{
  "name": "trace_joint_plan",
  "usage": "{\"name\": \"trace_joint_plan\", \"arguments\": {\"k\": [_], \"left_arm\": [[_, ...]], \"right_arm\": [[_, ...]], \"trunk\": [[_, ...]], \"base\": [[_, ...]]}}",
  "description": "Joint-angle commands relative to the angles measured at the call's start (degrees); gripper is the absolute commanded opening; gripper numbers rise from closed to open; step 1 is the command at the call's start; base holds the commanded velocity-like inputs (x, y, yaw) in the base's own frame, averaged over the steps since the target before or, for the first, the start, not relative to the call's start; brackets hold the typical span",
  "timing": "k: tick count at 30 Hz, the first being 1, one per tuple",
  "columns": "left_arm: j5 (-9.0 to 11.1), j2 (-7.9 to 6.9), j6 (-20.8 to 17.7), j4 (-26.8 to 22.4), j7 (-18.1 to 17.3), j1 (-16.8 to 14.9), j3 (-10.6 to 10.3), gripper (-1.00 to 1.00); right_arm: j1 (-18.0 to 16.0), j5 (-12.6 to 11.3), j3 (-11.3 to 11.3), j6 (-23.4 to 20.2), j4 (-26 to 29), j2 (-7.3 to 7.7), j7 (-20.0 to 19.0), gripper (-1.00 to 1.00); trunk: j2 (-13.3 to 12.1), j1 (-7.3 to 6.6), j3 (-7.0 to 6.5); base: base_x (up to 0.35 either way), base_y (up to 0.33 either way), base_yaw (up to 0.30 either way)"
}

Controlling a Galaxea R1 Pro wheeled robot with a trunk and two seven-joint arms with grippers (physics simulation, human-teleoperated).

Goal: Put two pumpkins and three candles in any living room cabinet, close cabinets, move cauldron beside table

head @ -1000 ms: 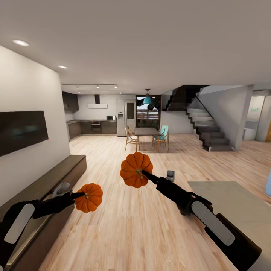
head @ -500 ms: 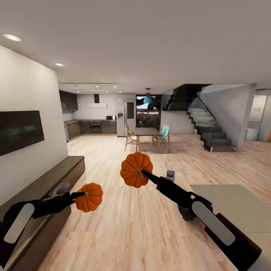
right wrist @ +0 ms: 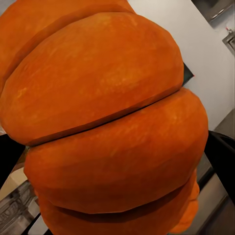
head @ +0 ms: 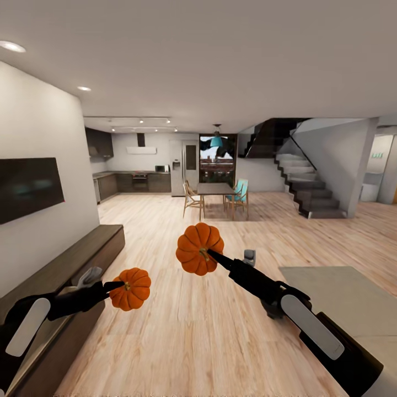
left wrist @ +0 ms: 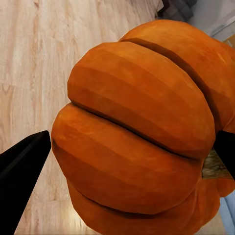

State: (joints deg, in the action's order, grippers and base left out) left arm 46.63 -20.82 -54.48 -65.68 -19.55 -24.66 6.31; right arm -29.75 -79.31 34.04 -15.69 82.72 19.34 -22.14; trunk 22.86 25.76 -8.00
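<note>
Orange pumpkin [head: 130,289] clamped, left tool [head: 122,285] | second pumpkin [head: 199,248], right tool [head: 210,256]

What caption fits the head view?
Each gripper, left gripper and right gripper, holds a ribbed orange pumpkin beside the long dark-brown cabinet.

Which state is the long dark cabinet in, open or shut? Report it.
Open: the cabinet along the wall has a drawer pulled out. Its near end is hidden behind the left arm.
</note>
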Motion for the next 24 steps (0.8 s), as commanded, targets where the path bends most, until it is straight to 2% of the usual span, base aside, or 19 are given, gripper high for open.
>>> {"name": "trace_joint_plan", "arguments": {"k": [1,14,19,22,24], "left_arm": [[-0.23,0.02,-0.28,-0.01,-0.38,-0.03,0.1,-1.0],[-0.23,0.08,-0.27,-0.02,-0.37,-0.02,0.1,-1.0],[-0.23,0.08,-0.28,0.0,-0.37,-0.02,0.1,-1.0],[-0.23,0.08,-0.28,0.0,-0.34,-0.01,0.1,-1.0],[-0.23,0.08,-0.26,0.01,-0.32,-0.02,0.1,-1.0]], "right_arm": [[-0.04,-0.67,0.06,-0.26,-0.01,0.02,-0.1,-1.0],[-0.04,-0.67,0.06,-0.44,-0.41,0.0,1.86,-1.0],[-0.04,-0.67,0.06,-0.59,-4.41,0.0,2.07,-1.0],[-0.04,-0.67,0.06,-0.64,-6.13,0.0,3.99,-1.0],[-0.04,-0.72,0.06,-0.65,-6.7,-0.03,7.73,-1.0]], "trunk": [[0.06,0.02,0.12],[0.06,0.02,1.35],[0.06,0.02,1.82],[0.06,0.02,2.11],[0.06,0.02,2.3]], "base": [[0.0,0.0,0.0],[0.0,0.0,0.0],[0.0,0.0,0.0],[0.0,0.0,0.0],[0.0,0.0,0.0]]}}
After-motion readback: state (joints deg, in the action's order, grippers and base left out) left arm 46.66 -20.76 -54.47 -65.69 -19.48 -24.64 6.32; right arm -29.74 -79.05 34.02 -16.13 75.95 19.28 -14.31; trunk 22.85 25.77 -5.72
